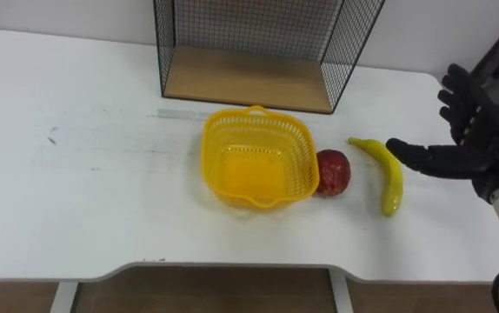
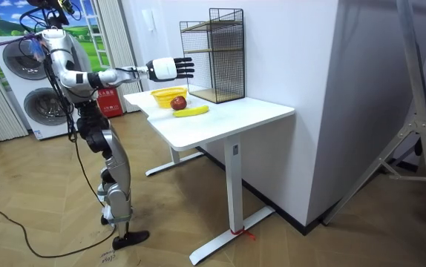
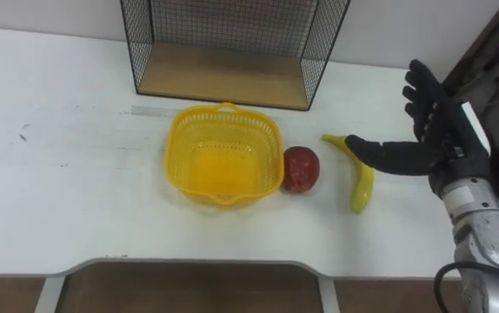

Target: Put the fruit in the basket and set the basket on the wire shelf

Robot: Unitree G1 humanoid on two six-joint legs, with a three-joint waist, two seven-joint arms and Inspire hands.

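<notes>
An empty yellow plastic basket (image 1: 256, 158) sits in the middle of the white table (image 1: 84, 174). A dark red apple (image 1: 333, 172) rests against the basket's right side. A yellow banana (image 1: 382, 174) lies just right of the apple. My right hand (image 1: 458, 130) hovers above the table to the right of the banana, open, fingers spread and thumb pointing toward the banana, holding nothing. The black wire shelf (image 1: 258, 52) with a wooden floor stands at the table's back edge, behind the basket. In the room view the right hand (image 2: 170, 69) is stretched out over the table.
The table's front edge has a shallow cut-out below the basket. Wide bare tabletop lies left of the basket. In the room view, washing machines (image 2: 24, 89) stand behind me and a white wall is at the room view's right.
</notes>
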